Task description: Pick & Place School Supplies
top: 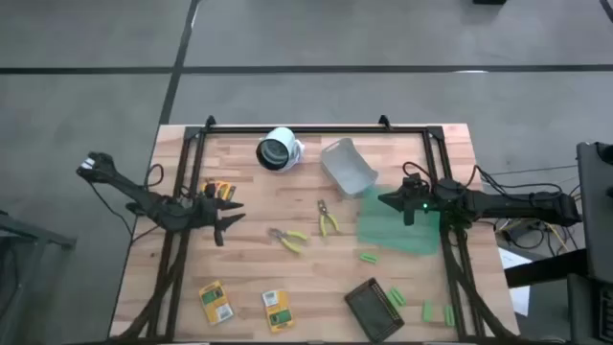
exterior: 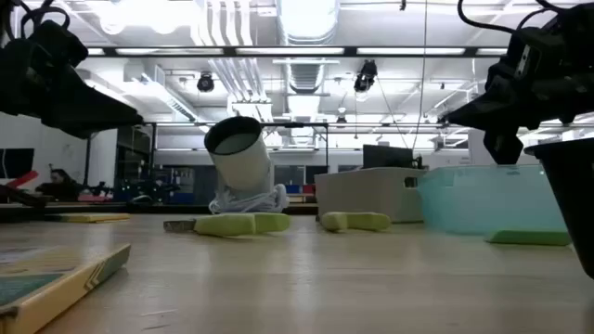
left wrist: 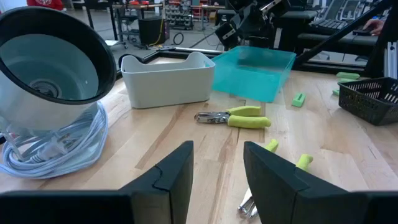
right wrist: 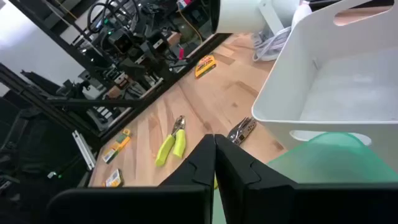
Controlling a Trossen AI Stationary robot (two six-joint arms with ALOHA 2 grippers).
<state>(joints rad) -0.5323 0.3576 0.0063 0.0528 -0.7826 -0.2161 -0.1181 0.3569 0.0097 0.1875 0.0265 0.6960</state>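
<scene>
Three flat yellow packs lie on the table: one (top: 220, 190) beside my left gripper and two (top: 215, 301) (top: 278, 310) near the near edge. Two yellow-handled tools (top: 329, 218) (top: 287, 239) lie flat mid-table. Green blocks (top: 369, 256) (top: 397, 295) (top: 428, 311) are scattered toward the right. My left gripper (top: 228, 222) (left wrist: 217, 168) is open and raised, pointing at the nearer tool (left wrist: 273, 162). My right gripper (top: 385, 199) (right wrist: 214, 146) is shut and hovers over the green bin's left edge, touching nothing.
A grey bin (top: 347, 165) and a translucent green bin (top: 397, 218) stand right of centre. A white lamp-like cylinder with a coiled cable (top: 280, 150) lies near the far edge. A dark mesh tray (top: 374, 307) sits near the near edge. A black frame borders the table.
</scene>
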